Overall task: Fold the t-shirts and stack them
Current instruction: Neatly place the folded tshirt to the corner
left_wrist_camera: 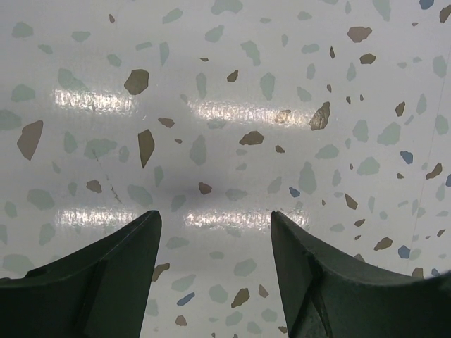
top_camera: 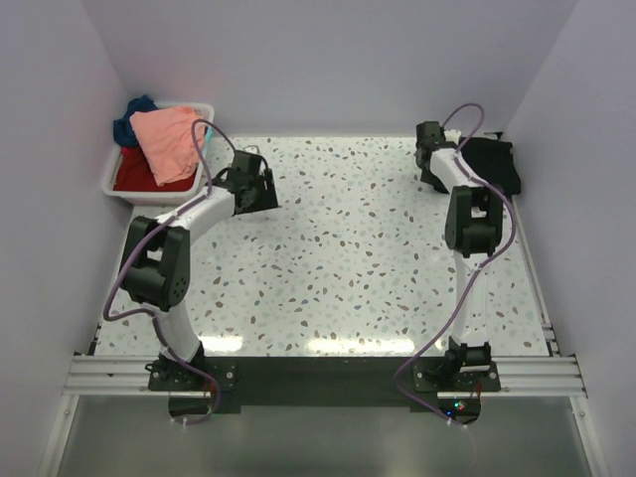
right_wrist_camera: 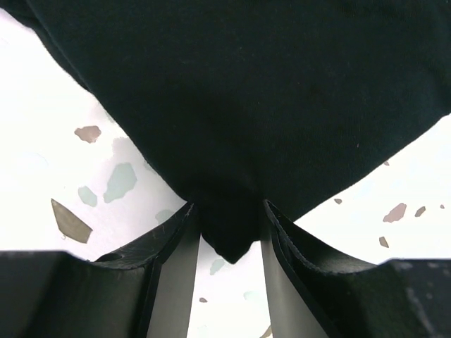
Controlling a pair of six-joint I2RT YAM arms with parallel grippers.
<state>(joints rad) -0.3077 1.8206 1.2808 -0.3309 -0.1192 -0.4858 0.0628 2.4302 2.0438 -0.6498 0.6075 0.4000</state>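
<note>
Black t-shirt is a flat, folded dark bundle at the far right of the speckled surface, plain cloth. Salmon-pink t-shirt, red t-shirt and dark blue t-shirt are piled in the white bin far left. Right jaws are part open around a corner of the black one, not gripping it. Left jaws gape wide, holding nothing, hovering over bare surface

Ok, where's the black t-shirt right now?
In the top view, the black t-shirt lies at the far right corner of the table, with a corner of it loose between the right hand's part-open fingers.
</note>
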